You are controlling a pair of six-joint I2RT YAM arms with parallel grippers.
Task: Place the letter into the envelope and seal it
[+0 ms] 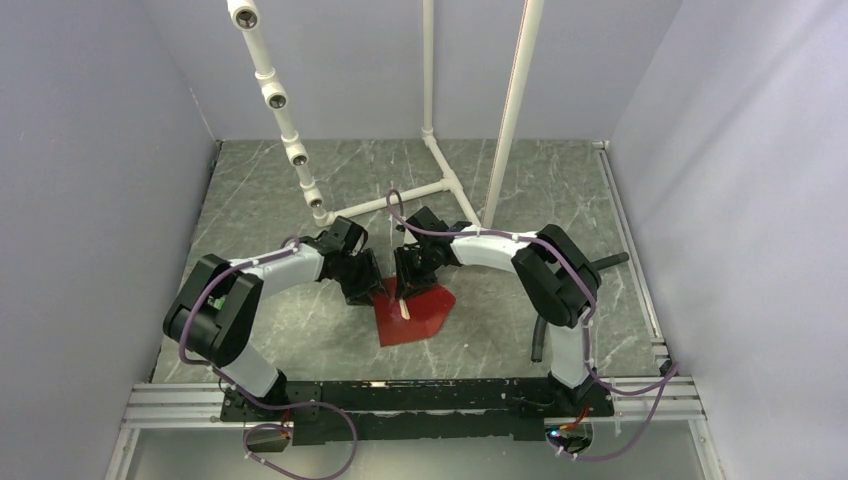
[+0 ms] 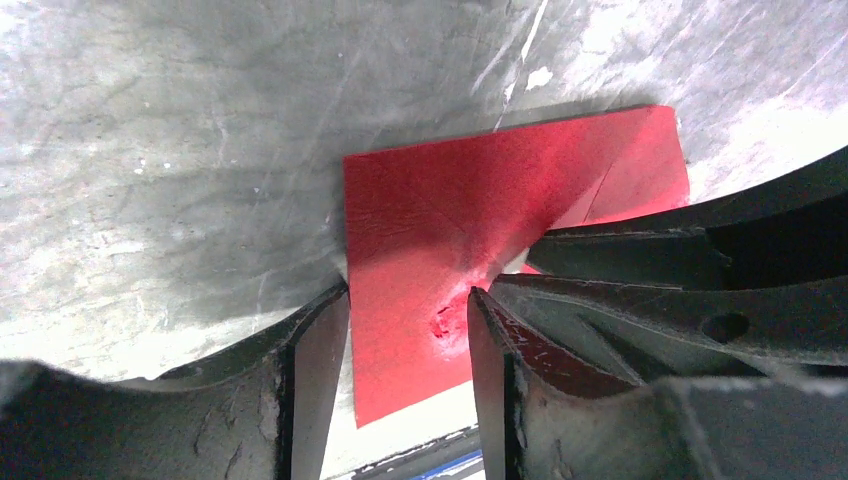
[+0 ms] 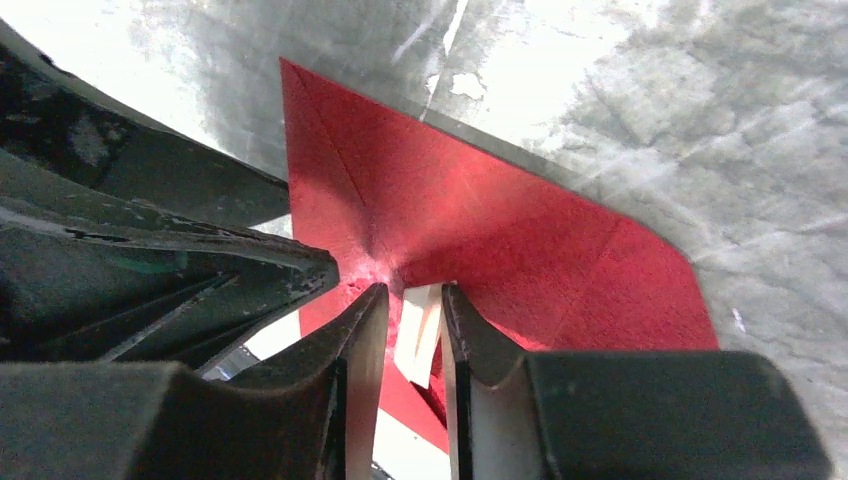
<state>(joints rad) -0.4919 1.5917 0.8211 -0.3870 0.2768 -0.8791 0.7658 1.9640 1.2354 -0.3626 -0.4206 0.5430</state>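
Grey-green table top (image 1: 300, 190), marbled with thin white veins, smooth and faintly glossy, washed with glare in both wrist views. Closed in on three sides by plain pale lavender walls (image 1: 90, 150), matte and unmarked. At the back, a frame of round white plastic pipes (image 1: 428, 70) with tee joints, standing on the stone pattern. Along the near edge, a ribbed aluminium rail (image 1: 170, 405) beside a black base plate (image 1: 420, 400). White-shelled arms with black joints, trailed by purple cables (image 1: 391, 203), bent inward to meet at mid-table.

There, flat on the surface, the envelope (image 1: 420, 320): dark red, matte, finely fibrous paper, angular in outline, with straight diagonal creases converging on a small dimple close to the fingertips. One corner cut at a slant in the right wrist view.

Left gripper (image 2: 408, 300) down over the envelope's far left corner, blunt black scuffed fingers clearly apart, red paper showing across the gap, nothing clasped between them. One fingertip right at the dimple, contact not certain.

Right gripper (image 3: 414, 292) just beside it, the two heads almost touching, fingers drawn close with only a narrow slot left. In that slot a narrow pale strip (image 3: 418, 340), cream, slightly curled along its length, lying against the red paper. Cannot tell whether pinched or merely loose between the pads
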